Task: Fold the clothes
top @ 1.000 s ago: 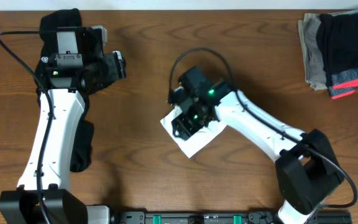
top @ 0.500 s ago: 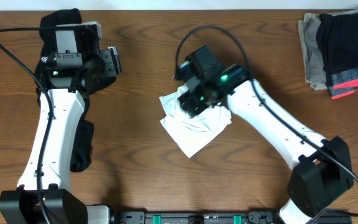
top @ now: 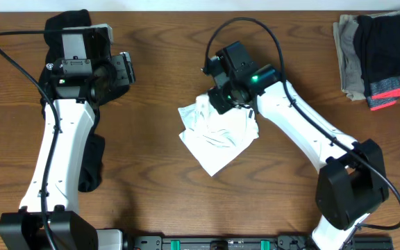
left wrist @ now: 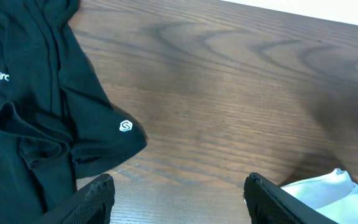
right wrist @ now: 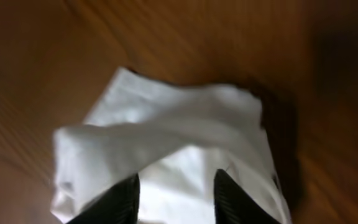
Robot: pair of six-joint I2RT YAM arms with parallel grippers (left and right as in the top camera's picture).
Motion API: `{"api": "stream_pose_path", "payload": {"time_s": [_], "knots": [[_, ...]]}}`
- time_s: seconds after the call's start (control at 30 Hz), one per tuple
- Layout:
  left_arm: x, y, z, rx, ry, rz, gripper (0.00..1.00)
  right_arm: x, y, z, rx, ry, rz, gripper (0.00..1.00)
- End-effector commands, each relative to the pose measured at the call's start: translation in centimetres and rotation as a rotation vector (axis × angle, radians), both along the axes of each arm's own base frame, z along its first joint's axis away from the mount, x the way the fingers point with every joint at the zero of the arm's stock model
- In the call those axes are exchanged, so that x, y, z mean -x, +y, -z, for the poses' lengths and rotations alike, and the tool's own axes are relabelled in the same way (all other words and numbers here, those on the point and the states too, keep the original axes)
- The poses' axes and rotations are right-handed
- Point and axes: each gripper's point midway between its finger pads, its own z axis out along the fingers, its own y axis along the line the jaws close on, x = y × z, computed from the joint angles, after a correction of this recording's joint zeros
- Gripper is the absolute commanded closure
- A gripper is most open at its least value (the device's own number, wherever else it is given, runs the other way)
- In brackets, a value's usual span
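Note:
The white T-shirt (top: 217, 139) lies bunched in the middle of the table, its print hidden. My right gripper (top: 222, 98) is at its far edge, and a layer of the cloth is drawn up toward it. In the right wrist view the white T-shirt (right wrist: 166, 130) fills the space between my right gripper's fingers (right wrist: 176, 199), which are part open, not closed on the cloth. My left gripper (left wrist: 176, 202) is open and empty above bare wood. A corner of the white T-shirt (left wrist: 328, 193) shows at the lower right of the left wrist view.
A black garment with a small white logo (left wrist: 36, 118) lies at the far left under the left arm (top: 82, 167). A stack of folded grey, black and coral-striped garments (top: 380, 59) sits at the back right corner.
My right gripper has moved toward the far side and slightly right; the shirt went from a flat fold to a bunched shape. The left arm barely moved.

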Motion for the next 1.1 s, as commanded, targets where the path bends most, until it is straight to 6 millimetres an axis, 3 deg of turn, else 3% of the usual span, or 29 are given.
{"api": "stream_pose_path", "payload": {"time_s": [0.0,0.13,0.23,0.47,0.6,0.8,0.93,1.07], "knots": [[-0.4,0.5,-0.4,-0.011,-0.014,-0.013,0.32,1.0,2.4,1.8,-0.022,0.041,-0.050,0.65],[-0.4,0.9,-0.4,-0.031,-0.013,-0.032,0.32,2.8,3.9,5.1,0.007,0.125,-0.098,0.66],[-0.4,1.3,-0.4,-0.044,-0.014,-0.045,0.32,4.1,4.6,5.9,0.011,0.166,-0.126,0.66],[-0.4,1.3,-0.4,-0.048,-0.013,-0.049,0.32,5.5,5.4,2.5,-0.065,0.172,-0.173,0.59],[-0.4,1.3,-0.4,-0.048,-0.013,-0.048,0.31,6.8,4.1,1.3,-0.040,0.204,-0.165,0.54],[-0.4,1.3,-0.4,-0.048,-0.013,-0.049,0.31,9.2,1.2,3.8,0.093,0.323,-0.132,0.56],[-0.4,1.3,-0.4,-0.048,-0.013,-0.048,0.32,7.3,-0.1,5.0,0.155,0.247,-0.059,0.58],[-0.4,1.3,-0.4,-0.048,-0.012,-0.048,0.31,4.3,0.1,4.4,0.136,0.131,-0.020,0.65]]}}
